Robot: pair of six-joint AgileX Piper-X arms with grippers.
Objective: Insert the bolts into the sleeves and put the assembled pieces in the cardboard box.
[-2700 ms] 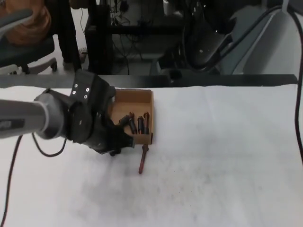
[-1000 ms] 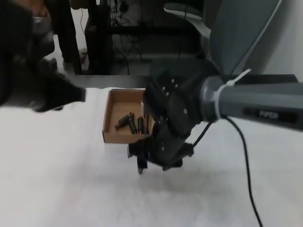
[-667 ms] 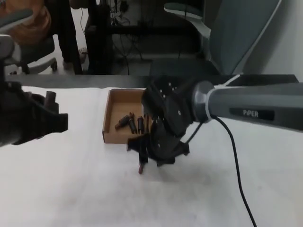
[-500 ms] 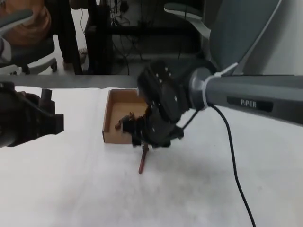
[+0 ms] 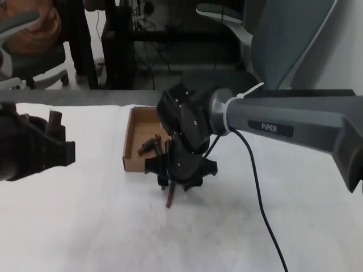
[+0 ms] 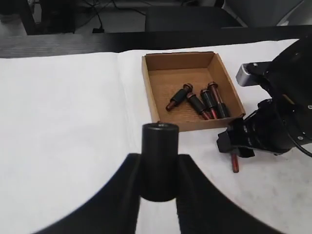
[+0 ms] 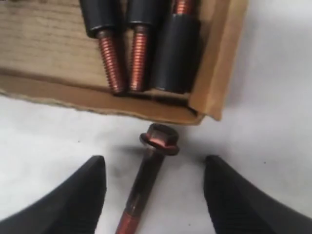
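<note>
A copper-coloured bolt (image 7: 146,178) lies loose on the white bench just in front of the cardboard box (image 7: 92,97). My right gripper (image 7: 155,168) hangs open over it, one finger on each side of the shank, neither touching. From above, the right gripper (image 5: 173,180) covers the bolt's head; the threaded end (image 5: 168,201) sticks out. The box (image 5: 129,139) holds several assembled pieces (image 6: 204,102). My left gripper (image 6: 160,168) is shut on an upright black sleeve (image 6: 160,146), left of the box (image 6: 152,90) and back from it; the high view puts this sleeve (image 5: 55,119) at the far left.
White cloth (image 5: 272,226) covers the whole bench. The right arm's black cable (image 5: 255,192) trails across the cloth right of the box. Office chairs and dark frames stand beyond the far edge (image 5: 102,96).
The left arm has withdrawn from the box to the far left. The right arm came in from the right, rose toward the box, then dropped back over the loose bolt.
</note>
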